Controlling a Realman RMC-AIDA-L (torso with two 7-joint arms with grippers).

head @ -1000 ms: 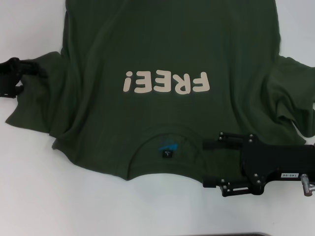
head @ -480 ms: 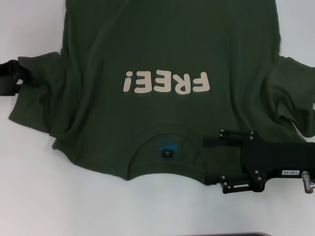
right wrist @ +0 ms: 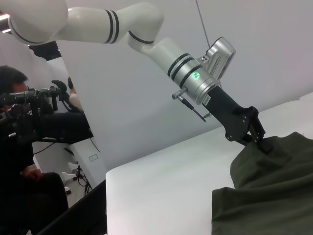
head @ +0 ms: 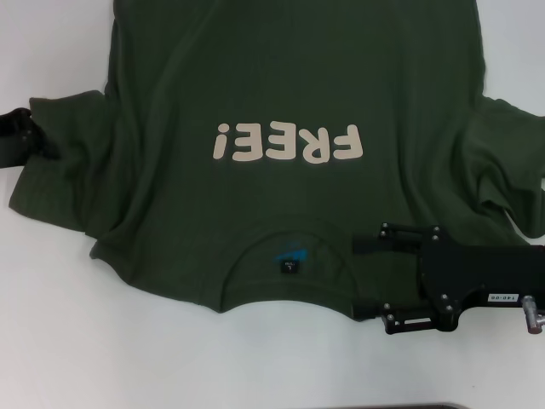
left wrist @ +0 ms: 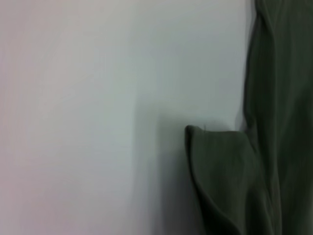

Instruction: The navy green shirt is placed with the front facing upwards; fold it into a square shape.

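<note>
Here the left pincer pinches the shirt sleeve at nine o'clock, likely to fold it inward. The right pincer, at five o'clock, straddles the collar edge with spread fingers, holding nothing.

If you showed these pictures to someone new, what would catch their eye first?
Probably the navy green shirt spread front-up across the white table, its cream FREE! lettering mid-chest. Next, the right gripper, open beside the collar at the near edge, and the left gripper pinching the sleeve at the robot's left.
</note>
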